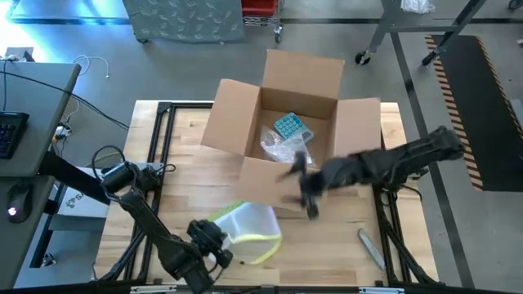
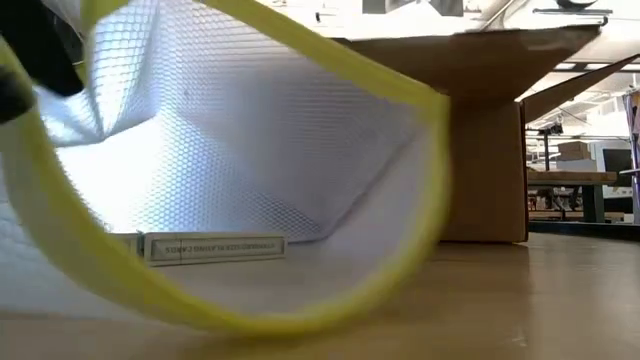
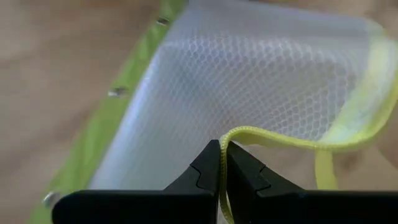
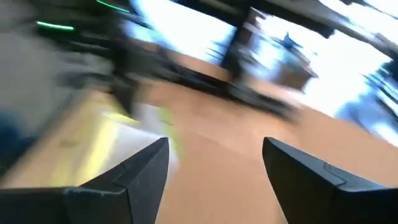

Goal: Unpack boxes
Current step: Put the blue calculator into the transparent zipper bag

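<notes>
Right gripper, dark fingers spread wide and holding nothing, hangs just off the near wall of the open brown corrugated cardboard carton, which lies at its twelve o'clock at the table's far middle, so this arm is nearer. At seven o'clock, the left gripper is pinching the yellow-edged white mesh pouch by its rim.

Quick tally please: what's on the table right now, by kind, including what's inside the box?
Cardboard box: 1
Yellow-edged mesh pouch: 1
Teal item in the box: 1
Crinkly clear film in the box: 1
Small grey tool near the right edge: 1
Small printed box at the mesh pouch: 1
Total: 6
</notes>
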{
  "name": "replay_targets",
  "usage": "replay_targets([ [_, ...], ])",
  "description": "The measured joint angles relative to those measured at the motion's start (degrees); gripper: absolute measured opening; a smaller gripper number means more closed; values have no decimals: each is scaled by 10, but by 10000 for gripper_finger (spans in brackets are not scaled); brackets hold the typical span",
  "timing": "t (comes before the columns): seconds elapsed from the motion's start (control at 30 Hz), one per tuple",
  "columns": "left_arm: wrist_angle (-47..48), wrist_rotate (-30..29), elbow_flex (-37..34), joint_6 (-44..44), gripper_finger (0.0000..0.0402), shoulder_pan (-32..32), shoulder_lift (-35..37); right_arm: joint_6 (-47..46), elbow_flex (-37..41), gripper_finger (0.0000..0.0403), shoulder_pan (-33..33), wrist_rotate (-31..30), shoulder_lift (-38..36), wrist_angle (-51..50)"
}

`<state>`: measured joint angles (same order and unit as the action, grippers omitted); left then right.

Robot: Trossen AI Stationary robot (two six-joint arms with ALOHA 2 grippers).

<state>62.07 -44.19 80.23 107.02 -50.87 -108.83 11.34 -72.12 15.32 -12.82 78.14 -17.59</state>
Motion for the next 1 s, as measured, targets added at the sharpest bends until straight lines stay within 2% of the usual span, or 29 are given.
replay_targets([
  [0.1,124,-10,0,58,0,-2,32,-49,0,232,-99,-37,-13,-58],
  [0.27,277,-27,0,73,0,1,73,-52,1,221,-266,29,27,-118],
  [0.43,256,-92,-25,16,0,21,98,-79,2,220,-365,43,99,-133],
  [0.5,254,-101,-35,14,0,33,99,-82,2,220,-383,79,129,-138],
  [0.6,243,-84,-56,13,0,53,99,-69,2,220,-387,171,178,-175],
  [0.8,241,-50,-84,13,0,81,98,45,2,220,-368,362,210,-284],
  [0.9,242,-48,-88,4,0,92,98,80,2,220,-362,360,188,-297],
  [1.0,242,-48,-94,3,0,102,98,71,2,220,-369,275,171,-237],
])
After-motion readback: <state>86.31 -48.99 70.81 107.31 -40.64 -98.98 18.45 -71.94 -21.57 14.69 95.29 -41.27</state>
